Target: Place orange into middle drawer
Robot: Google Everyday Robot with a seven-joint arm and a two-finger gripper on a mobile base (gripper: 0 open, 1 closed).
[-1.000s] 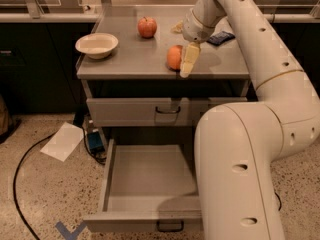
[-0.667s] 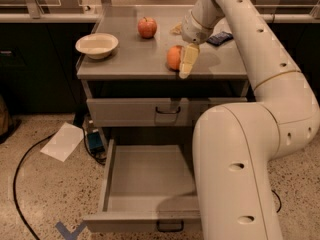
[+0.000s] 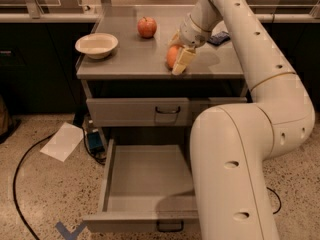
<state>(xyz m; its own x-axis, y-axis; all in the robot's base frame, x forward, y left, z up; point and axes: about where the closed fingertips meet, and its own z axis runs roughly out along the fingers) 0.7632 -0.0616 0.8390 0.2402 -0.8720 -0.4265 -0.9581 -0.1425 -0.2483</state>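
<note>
The orange [image 3: 172, 57] sits on the grey countertop [image 3: 125, 59], near its front edge and right of centre. My gripper [image 3: 182, 62] is down at the counter, right against the orange's right side and partly covering it. The middle drawer [image 3: 145, 184] is pulled out wide open below; its grey inside holds nothing, and its front with the dark wire handle [image 3: 169, 227] is at the bottom. The similar drawer [image 3: 137, 111] above it is closed.
A red apple [image 3: 147, 27] stands at the back of the countertop and a white bowl [image 3: 96, 45] at its left. A dark object [image 3: 220, 37] lies behind my wrist. A sheet of paper [image 3: 62, 141] and a black cable [image 3: 20, 184] lie on the floor to the left. My arm's large white link [image 3: 230, 184] covers the open drawer's right side.
</note>
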